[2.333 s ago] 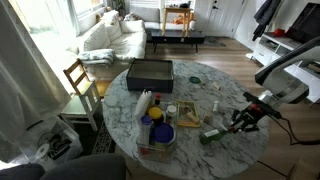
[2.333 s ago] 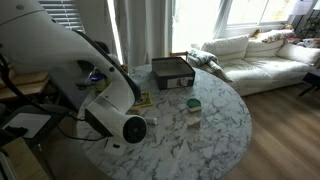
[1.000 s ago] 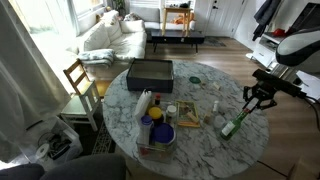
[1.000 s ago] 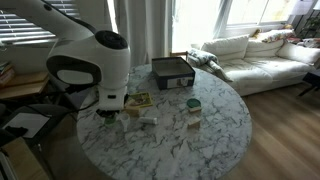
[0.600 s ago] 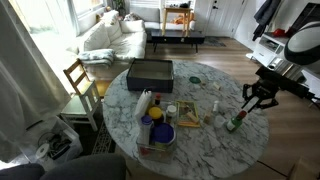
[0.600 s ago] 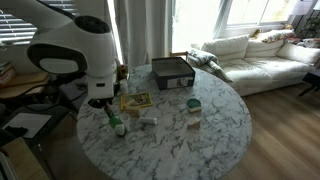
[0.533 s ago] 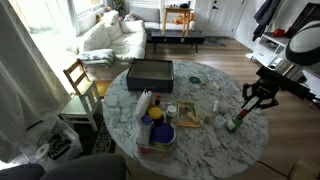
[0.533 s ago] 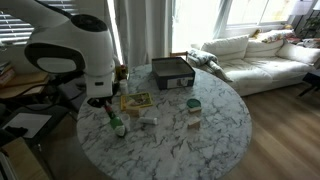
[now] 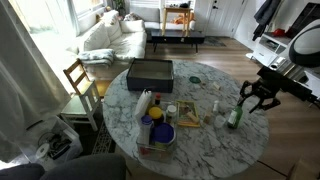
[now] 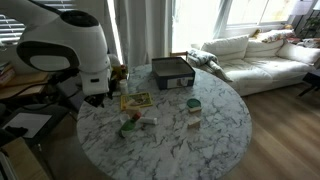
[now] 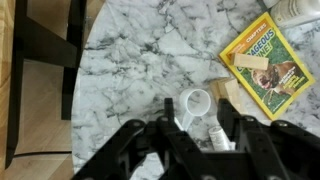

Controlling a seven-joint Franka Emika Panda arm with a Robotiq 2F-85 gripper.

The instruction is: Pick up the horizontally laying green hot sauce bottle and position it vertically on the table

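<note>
The green hot sauce bottle [image 9: 234, 117] leans at a clear tilt at the near edge of the marble table [image 9: 200, 152], its base at the table top. My gripper [image 9: 244, 99] is over it, opening and no longer holding it. In the wrist view a small white bottle shows between my dark fingers [image 11: 200, 128], above the marble table [image 11: 140, 50]. In an exterior view the bottle [image 10: 127, 128] is a small green blur on the table [image 10: 215, 135] below the white arm.
A clear scoop [image 11: 195, 103] lies just ahead of my fingers, a yellow magazine [image 11: 262, 55] beyond it. A dark box [image 9: 150, 72], a lying white bottle [image 9: 144, 103] and blue-lidded tubs [image 9: 157, 130] fill the table's far side. A small jar [image 10: 193, 105] stands mid-table. A wooden chair [image 9: 80, 80] is beside the table.
The bottle was lifted from lying flat, swung through a tilt and is now still tilted. The gripper rose and turned with it.
</note>
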